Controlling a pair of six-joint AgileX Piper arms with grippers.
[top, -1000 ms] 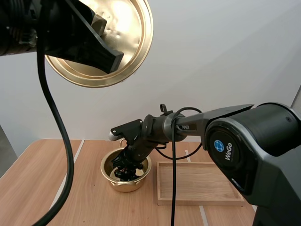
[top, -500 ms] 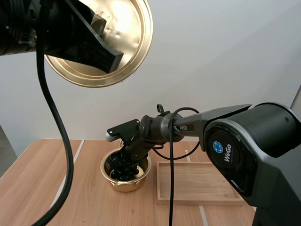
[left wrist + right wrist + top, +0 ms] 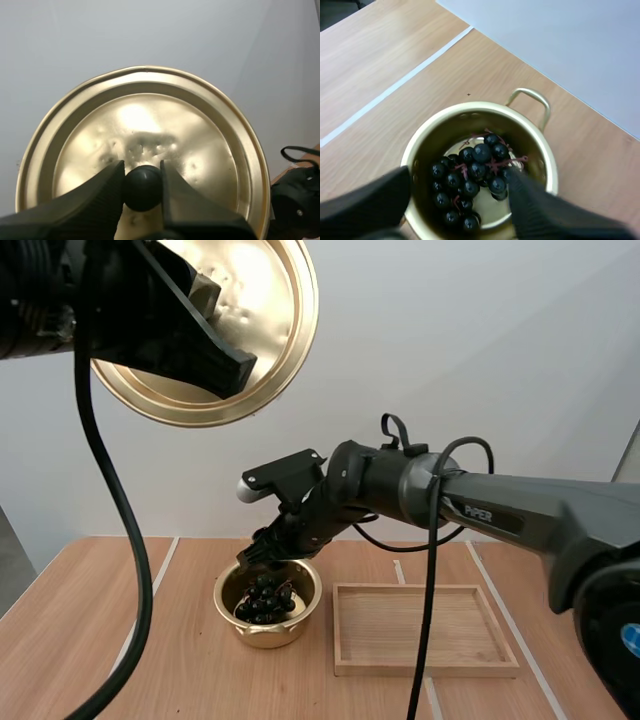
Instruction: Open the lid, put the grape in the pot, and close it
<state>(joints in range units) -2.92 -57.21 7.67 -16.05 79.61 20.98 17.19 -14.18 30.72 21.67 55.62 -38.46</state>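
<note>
My left gripper [image 3: 142, 186] is shut on the black knob [image 3: 143, 189] of the gold lid [image 3: 205, 150] and holds it high in the air. In the high view the lid [image 3: 260, 310] hangs up at the left, with the left gripper [image 3: 225, 355] in front of it. The gold pot [image 3: 226, 592] stands open on the table with the dark bunch of grapes [image 3: 262, 602] lying inside. Just above the pot's rim hovers my right gripper [image 3: 262, 554], open. From the right wrist, the grapes [image 3: 470, 177] rest on the pot's [image 3: 440, 119] bottom, and the right gripper [image 3: 457, 205] holds nothing.
A shallow wooden tray [image 3: 420, 625] lies right of the pot, with nothing on it. The pot has a loop handle [image 3: 532, 97] on its far side. Bare wooden tabletop [image 3: 90, 640] with pale stripes spreads to the left of the pot.
My right gripper has let go of the grapes and risen out of the pot; the bunch stays inside. The left gripper keeps the lid in nearly the same place.
</note>
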